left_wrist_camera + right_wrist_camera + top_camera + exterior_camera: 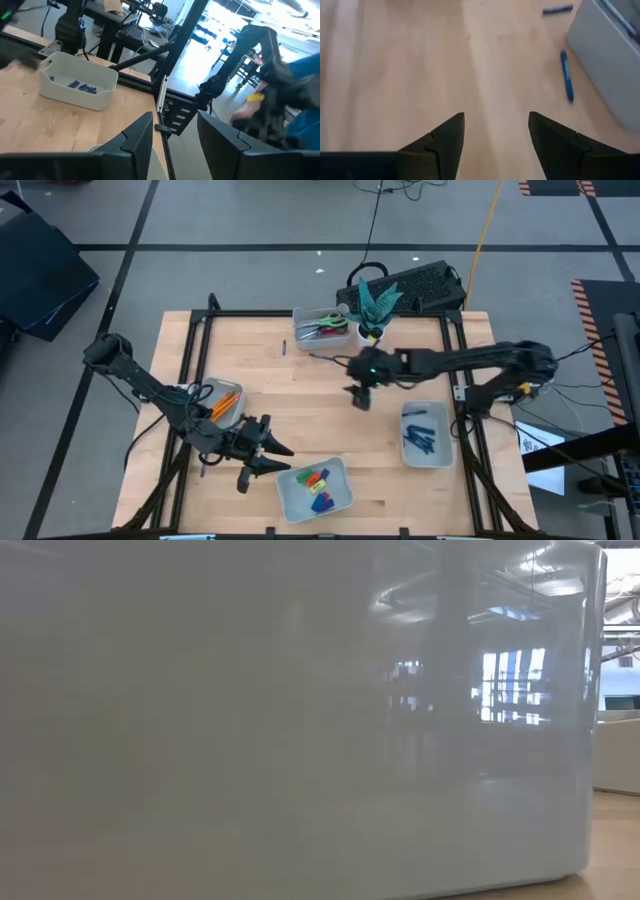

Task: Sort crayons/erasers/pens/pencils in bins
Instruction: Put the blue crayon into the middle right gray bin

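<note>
Left gripper [268, 452] hovers near the tabletop's front edge, fingers spread wide and empty, just beside the bin [340, 498] holding erasers [317, 483]; right gripper [359, 396] hangs over mid-table, jaws wide apart, gripping nothing; two loose pens [566, 75] lie on the wood beside a bin [610, 60] toward the back edge.

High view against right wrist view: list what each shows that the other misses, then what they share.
Only the high view shows the left gripper, jaws open and empty, beside the bin of erasers; also the bin of pencils, the bin of pens, the bin of scissors and the plant pot.

Both views show two loose pens, lying on the table next to a grey bin wall.

Both show the right gripper, jaws open and empty above bare wood.
</note>
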Robot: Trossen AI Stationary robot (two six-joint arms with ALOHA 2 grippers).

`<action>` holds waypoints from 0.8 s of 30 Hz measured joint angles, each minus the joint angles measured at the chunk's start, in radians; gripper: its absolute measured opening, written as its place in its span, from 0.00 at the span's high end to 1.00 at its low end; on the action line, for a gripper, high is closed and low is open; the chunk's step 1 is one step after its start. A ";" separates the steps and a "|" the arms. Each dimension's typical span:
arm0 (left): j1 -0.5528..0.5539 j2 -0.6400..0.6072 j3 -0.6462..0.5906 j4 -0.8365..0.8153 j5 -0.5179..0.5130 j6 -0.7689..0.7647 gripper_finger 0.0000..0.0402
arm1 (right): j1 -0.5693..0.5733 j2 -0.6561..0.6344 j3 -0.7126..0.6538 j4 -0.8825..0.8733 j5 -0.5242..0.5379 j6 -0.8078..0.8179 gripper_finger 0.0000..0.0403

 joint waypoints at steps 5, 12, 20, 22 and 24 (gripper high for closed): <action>0.000 0.000 0.000 0.001 0.000 0.000 0.61 | -0.081 0.197 -0.053 0.364 -0.002 -0.071 0.48; 0.000 0.000 0.000 0.000 0.000 0.000 0.61 | -0.198 0.428 -0.053 0.660 0.007 -0.006 0.48; 0.000 0.000 0.000 0.001 0.000 0.000 0.61 | -0.266 0.553 -0.024 0.747 0.004 -0.042 0.48; 0.000 0.000 0.000 0.001 0.000 0.000 0.61 | -0.267 0.564 -0.023 0.742 -0.005 -0.067 0.49; 0.000 0.000 0.000 0.001 0.000 0.000 0.61 | -0.261 0.565 -0.023 0.725 -0.008 -0.092 0.52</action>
